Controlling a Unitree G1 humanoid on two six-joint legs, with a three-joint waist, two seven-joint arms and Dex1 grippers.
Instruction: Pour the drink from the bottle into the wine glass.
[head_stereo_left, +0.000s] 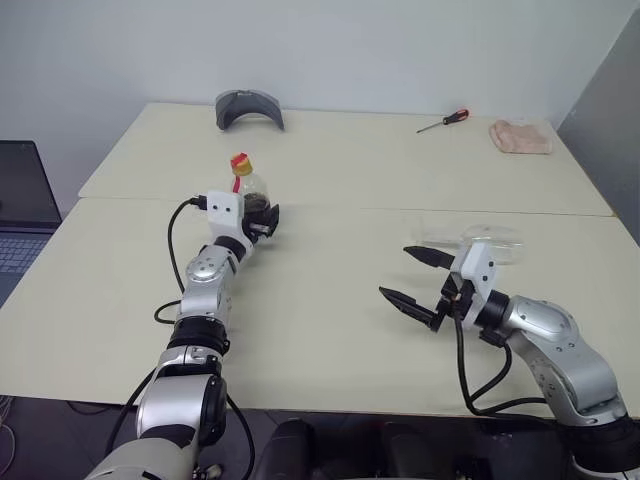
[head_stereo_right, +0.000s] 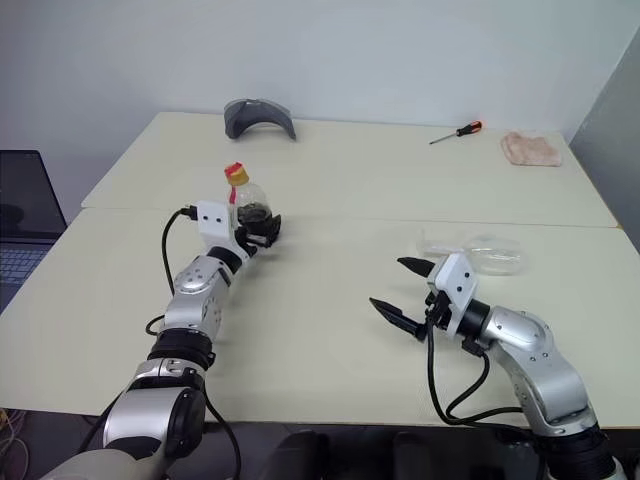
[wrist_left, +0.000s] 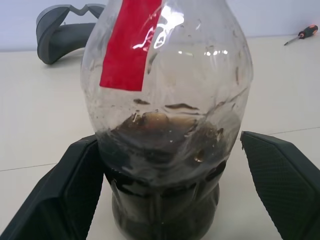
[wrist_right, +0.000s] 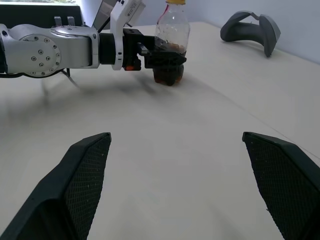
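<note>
The bottle (head_stereo_left: 248, 186) stands upright on the table's left-centre, with a yellow-and-red cap and a red label strip. The dark brown drink (wrist_left: 160, 200) fills only its lower part. My left gripper (head_stereo_left: 262, 215) is open, level with the bottle's lower body, with one finger (wrist_left: 65, 195) on each side of it and a gap showing beside the other finger. The wine glass (head_stereo_left: 488, 241) lies on its side on the table at the right, just behind my right gripper (head_stereo_left: 398, 272). That gripper is open and holds nothing, and it points across the table towards the bottle (wrist_right: 170, 45).
A grey curved object (head_stereo_left: 249, 107) lies at the far edge behind the bottle. A red-handled screwdriver (head_stereo_left: 444, 121) and a pink cloth (head_stereo_left: 520, 136) lie at the far right. A laptop (head_stereo_left: 20, 200) sits off the table's left side. A seam (head_stereo_left: 400, 209) runs across the table.
</note>
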